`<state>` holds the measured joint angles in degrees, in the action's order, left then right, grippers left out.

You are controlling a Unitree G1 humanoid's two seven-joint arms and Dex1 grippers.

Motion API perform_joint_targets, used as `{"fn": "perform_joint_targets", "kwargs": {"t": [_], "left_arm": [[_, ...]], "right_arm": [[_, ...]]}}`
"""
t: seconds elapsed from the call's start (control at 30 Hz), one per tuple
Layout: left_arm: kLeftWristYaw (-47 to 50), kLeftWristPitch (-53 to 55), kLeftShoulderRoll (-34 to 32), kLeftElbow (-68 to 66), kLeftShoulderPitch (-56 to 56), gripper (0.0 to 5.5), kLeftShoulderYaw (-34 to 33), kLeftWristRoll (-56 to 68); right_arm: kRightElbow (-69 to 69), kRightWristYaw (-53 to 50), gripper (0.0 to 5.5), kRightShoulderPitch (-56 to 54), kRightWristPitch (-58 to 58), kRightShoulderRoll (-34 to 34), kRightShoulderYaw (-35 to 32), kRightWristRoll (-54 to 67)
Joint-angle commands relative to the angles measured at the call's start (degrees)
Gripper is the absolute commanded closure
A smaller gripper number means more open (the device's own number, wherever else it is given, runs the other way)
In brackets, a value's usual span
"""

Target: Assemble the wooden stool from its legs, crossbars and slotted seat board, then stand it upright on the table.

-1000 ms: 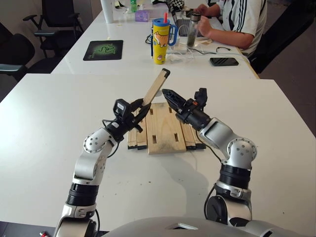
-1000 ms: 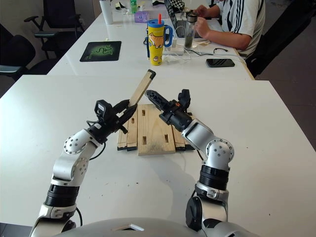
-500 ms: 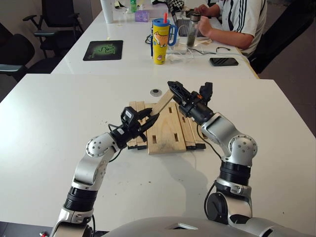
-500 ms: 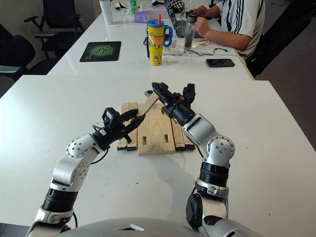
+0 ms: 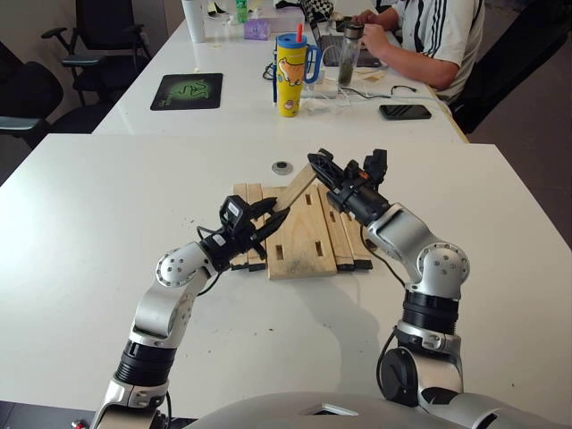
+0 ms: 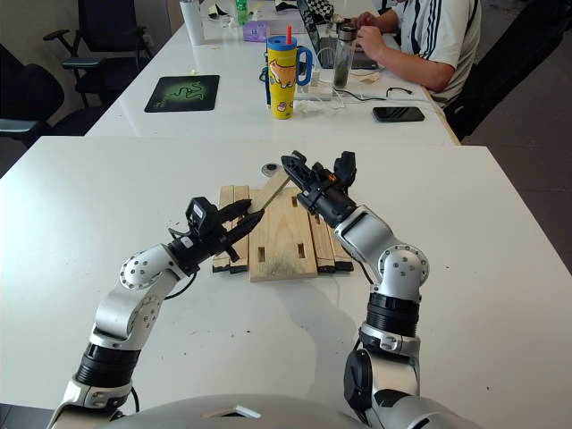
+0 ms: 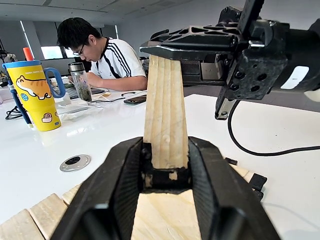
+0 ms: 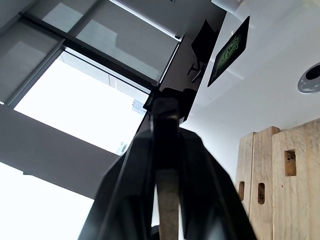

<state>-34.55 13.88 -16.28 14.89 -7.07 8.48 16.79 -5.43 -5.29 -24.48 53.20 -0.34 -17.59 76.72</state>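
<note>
The wooden slat (image 5: 293, 193) slants above the slotted seat board (image 5: 299, 243), its long axis rising from the left gripper (image 5: 271, 217), clamped shut on its near lower end, to the right gripper (image 5: 316, 166), closed on its far upper end.

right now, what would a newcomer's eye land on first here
A wooden slat is held tilted over mid-table, with the left gripper at its lower end and the right gripper at its upper end, both jaws shut on it. Beneath it the slotted seat board lies flat on the white table. A yellow cup stands on the far table.
</note>
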Motion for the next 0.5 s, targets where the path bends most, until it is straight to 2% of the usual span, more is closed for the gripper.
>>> {"fn": "perform_joint_targets", "kwargs": {"t": [0.03,0.13,0.17,0.27,0.33,0.5], "left_arm": [[-0.4,0.3,-0.5,0.2,0.2,4.18,0.3,-0.2],[1.0,0.1,-0.2,-0.1,0.6,4.18,-0.8,-0.4],[1.8,0.1,0.2,-0.4,0.7,3.82,-1.5,-0.1],[4.5,0.7,1.6,-1.6,1.1,3.53,-4.3,1.3],[7.0,0.4,3.0,-3.2,1.1,3.53,-7.0,2.4],[13.7,0.1,5.8,-6.7,1.2,4.21,-12.3,2.9]], "right_arm": [[-0.2,1.4,5.08,-1.3,-1.1,-0.1,0.1,1.4],[-1.1,2.7,5.08,-1.1,-2.6,-0.8,0.7,-0.8],[-1.8,3.8,5.08,-0.7,-3.9,-1.9,1.6,-3.9],[-3.7,8.1,5.08,1.4,-9.9,-6.2,6.6,-17.0],[-3.3,8.7,5.08,3.3,-15.0,-7.2,8.4,-24.5],[1.9,10.0,5.09,5.4,-25.9,-6.5,9.9,-37.1]]}}
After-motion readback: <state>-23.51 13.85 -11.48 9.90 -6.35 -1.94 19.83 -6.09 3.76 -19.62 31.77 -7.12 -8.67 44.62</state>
